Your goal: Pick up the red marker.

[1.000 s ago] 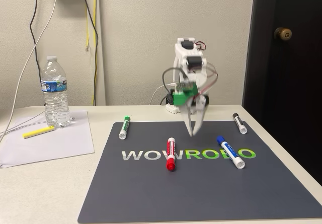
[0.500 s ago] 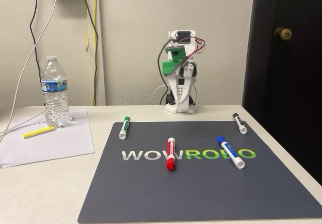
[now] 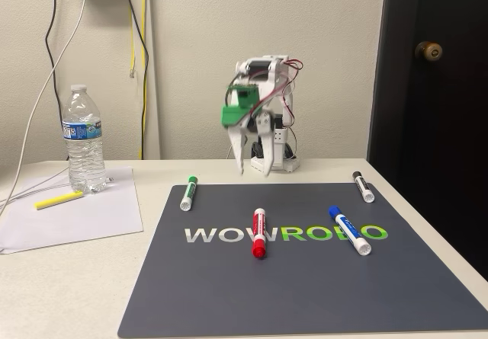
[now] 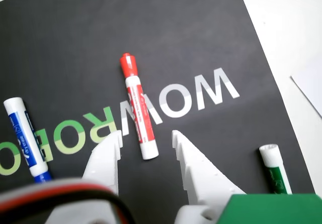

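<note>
**A:** What's your fixed view showing?

**B:** Your gripper (image 3: 255,173) hangs in the air at the back edge of the dark mat (image 3: 305,293), fingers pointing down and spread wide, nothing between them. The red marker (image 3: 259,233) lies flat mid-mat on the white lettering, cap toward you, at about 6 o'clock from the gripper and well apart from it. The green-capped marker (image 3: 187,193) sits around 10 o'clock from the red one, the blue-capped marker (image 3: 349,230) at 3 o'clock, and a black-capped marker (image 3: 363,187) out near the mat's right edge. Off the mat, at 9 o'clock on the tabletop (image 3: 61,293), you've got a water bottle (image 3: 84,141) and a yellow pen (image 3: 58,199) on paper.

**A:** And the wrist view?

**B:** There the gripper (image 4: 146,138) comes in from the bottom, fingers wide apart. The red marker (image 4: 138,108) runs from 12 o'clock down, cap at the far end, with its white tail sitting between the fingertips but touching neither. The blue-capped marker (image 4: 25,138) is at 9 o'clock, the green-capped marker (image 4: 275,167) at 4 o'clock.
</note>
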Controlling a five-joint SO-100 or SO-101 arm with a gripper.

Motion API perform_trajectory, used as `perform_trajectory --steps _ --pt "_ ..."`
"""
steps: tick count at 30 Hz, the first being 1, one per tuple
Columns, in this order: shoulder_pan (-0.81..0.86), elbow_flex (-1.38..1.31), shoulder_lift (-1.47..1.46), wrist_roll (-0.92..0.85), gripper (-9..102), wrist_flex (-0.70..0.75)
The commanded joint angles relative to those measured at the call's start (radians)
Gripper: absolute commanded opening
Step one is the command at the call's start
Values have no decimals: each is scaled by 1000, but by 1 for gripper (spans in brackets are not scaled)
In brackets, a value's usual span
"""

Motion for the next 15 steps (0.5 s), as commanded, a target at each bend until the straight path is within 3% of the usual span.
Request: perform_trajectory --steps 1,15 --pt "0 -20 -15 -20 27 -55" --pt "-2 -34 -235 -78 27 -242"
